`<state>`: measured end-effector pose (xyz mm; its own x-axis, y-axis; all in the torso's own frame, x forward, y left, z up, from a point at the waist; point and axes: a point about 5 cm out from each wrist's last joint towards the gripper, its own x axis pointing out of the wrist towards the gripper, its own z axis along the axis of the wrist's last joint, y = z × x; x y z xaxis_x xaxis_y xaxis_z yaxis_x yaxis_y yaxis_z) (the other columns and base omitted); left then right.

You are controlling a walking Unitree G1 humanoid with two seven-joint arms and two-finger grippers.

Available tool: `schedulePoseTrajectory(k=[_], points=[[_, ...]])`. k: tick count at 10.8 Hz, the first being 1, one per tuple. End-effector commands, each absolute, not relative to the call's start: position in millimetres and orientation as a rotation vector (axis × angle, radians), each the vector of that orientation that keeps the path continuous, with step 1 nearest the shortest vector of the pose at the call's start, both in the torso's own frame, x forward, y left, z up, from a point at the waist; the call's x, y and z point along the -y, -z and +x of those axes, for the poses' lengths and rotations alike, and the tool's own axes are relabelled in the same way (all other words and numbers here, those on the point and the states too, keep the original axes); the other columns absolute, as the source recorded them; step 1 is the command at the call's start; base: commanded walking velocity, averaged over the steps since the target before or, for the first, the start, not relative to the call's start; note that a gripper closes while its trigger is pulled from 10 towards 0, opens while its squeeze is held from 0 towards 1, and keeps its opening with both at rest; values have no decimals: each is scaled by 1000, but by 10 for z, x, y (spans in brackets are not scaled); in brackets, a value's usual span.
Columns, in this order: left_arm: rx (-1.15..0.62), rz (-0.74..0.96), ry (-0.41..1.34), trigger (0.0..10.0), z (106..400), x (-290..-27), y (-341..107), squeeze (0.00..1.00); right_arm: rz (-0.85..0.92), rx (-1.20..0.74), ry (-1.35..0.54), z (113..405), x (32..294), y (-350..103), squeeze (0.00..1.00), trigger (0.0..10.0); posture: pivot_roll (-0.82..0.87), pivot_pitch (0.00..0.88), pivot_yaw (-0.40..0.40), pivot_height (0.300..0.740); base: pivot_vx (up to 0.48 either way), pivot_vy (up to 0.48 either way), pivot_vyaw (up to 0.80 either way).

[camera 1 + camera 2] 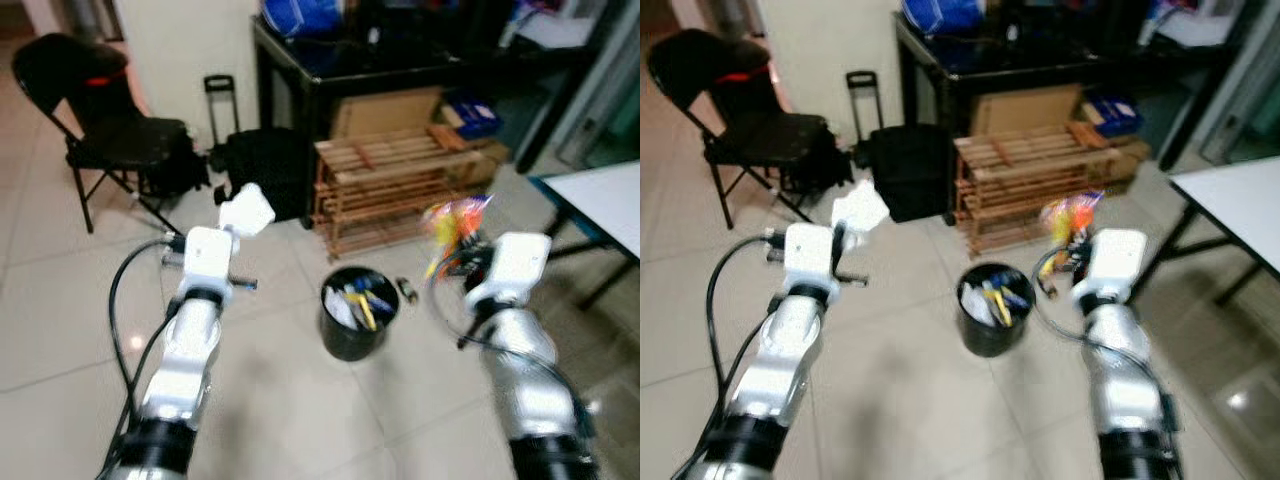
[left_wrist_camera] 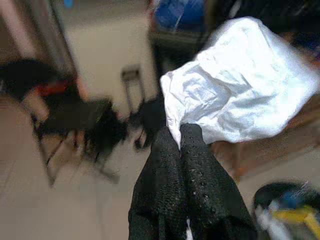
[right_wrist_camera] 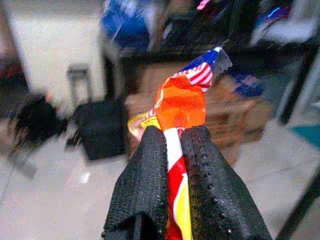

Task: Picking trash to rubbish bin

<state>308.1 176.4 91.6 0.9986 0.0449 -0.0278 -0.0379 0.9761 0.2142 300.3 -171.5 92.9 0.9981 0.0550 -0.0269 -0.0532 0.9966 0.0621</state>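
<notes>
— What sort of place is this?

— A lived-in room of a home, part storage corner. The floor (image 1: 60, 330) is pale glossy tile, and a black folding chair (image 1: 95, 120) stands against a cream wall (image 1: 190, 40).

— What else points to a home?

— A low wooden slatted rack (image 1: 390, 185), the kind used for shoes, sits under a black table (image 1: 330, 65) piled with clutter, with a flattened cardboard box (image 1: 385, 110) behind it. A black bag (image 1: 265, 170) with a pull handle leans by the wall, a small black bin (image 1: 357, 312) stands on the tiles, and a white table (image 1: 600, 200) edges in at the right.
</notes>
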Motion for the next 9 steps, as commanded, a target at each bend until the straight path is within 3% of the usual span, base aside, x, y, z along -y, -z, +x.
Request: schedulePoseTrajectory(k=[1, 4, 6, 9], points=[[-62, 208, -28, 10000, 3084, -1709, -833, 0, 42, -67, -37, 2976, 1809, -822, 0, 10000, 2, 38, -53, 740, 442, 0, 0], [-291, 208, -7, 10000, 2968, -1723, -289, 0, -5, -345, -67, 2835, 1794, -157, 0, 10000, 5, 33, -59, 740, 440, 0, 0], [-564, 305, 52, 10000, 2623, -1749, 256, 0, -37, -642, -68, 2491, 1808, 365, 0, 10000, 11, 21, -63, 740, 427, 0, 0], [-698, 307, 46, 10000, 2363, -1792, 499, 0, 5, -724, -68, 2315, 1739, 537, 0, 10000, 8, 30, -62, 740, 407, 0, 0]])
